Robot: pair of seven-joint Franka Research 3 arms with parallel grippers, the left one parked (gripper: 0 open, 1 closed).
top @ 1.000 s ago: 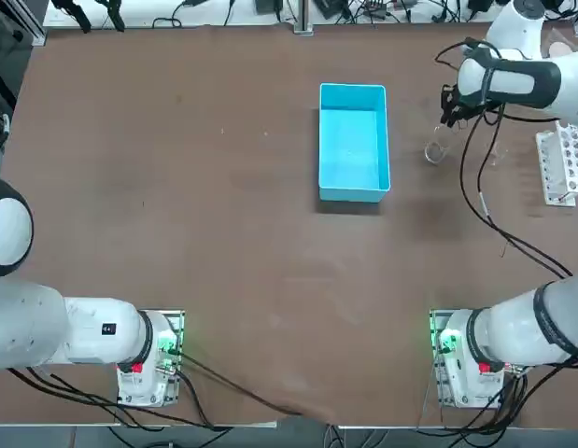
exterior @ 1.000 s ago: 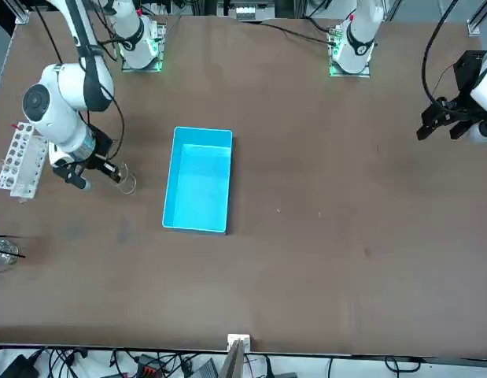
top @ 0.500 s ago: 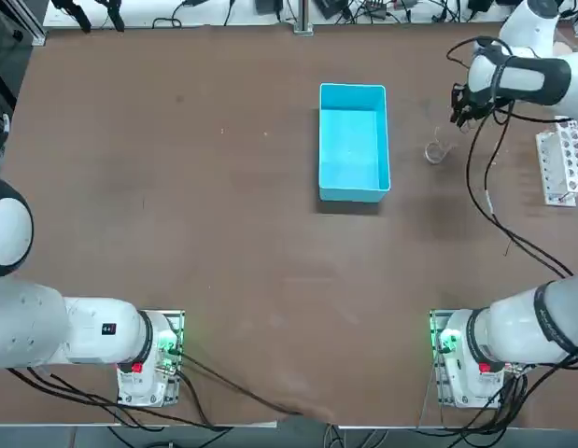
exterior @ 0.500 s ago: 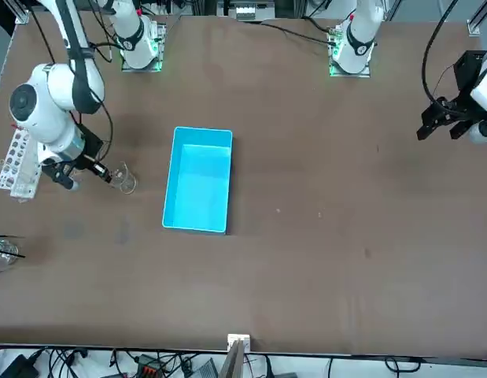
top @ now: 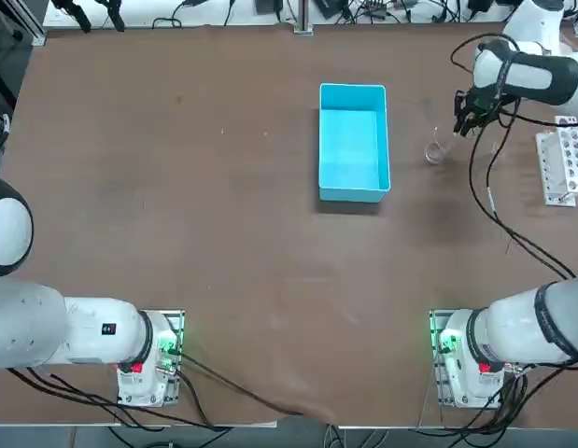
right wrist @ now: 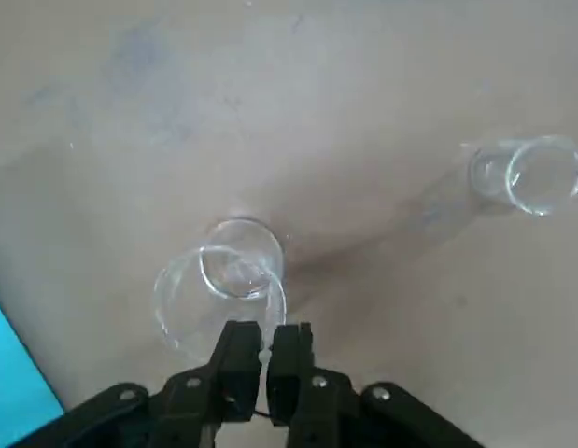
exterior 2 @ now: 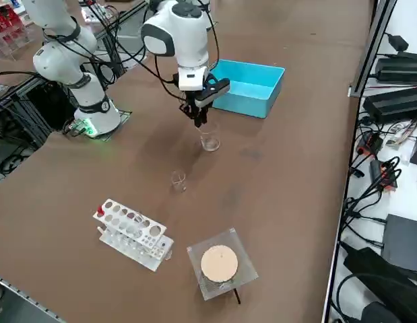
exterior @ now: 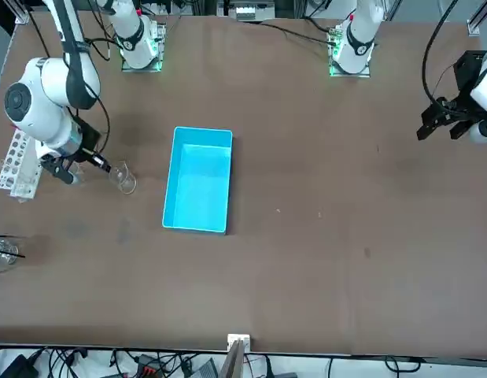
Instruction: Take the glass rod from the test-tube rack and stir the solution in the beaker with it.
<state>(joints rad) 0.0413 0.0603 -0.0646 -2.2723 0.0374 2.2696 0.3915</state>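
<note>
Presently catalogued, largest first.

1. Brown table: bare across most of its surface.
2. Right arm, white, ending in the black two-finger right gripper: hangs directly over the beaker, at about 3 o'clock from the bin in the top view. Its fingers are drawn almost together, with only a sliver of gap. A pale thin streak shows between the tips in the wrist view, most likely the glass rod, though it is too faint to confirm.
3. Blue rectangular plastic bin: open-topped, near table centre, not part of the task.
4. White rectangular plastic test-tube rack with rows of round holes: well apart from the beaker, at roughly 7 o'clock from it in the right side view; no rod can be made out in it.
5. Round tan disc on a square wire mesh: just beside the rack, at its 4 o'clock.
6. Clear glass cylindrical beaker: upright, just below the fingertips, between bin and rack.
7. Smaller clear glass vessel: near the beaker, at its 7 o'clock.

Step in hand, as judged: the rod is in the beaker and being stirred around. The next move calls for more small circles kept clear of the glass wall.
</note>
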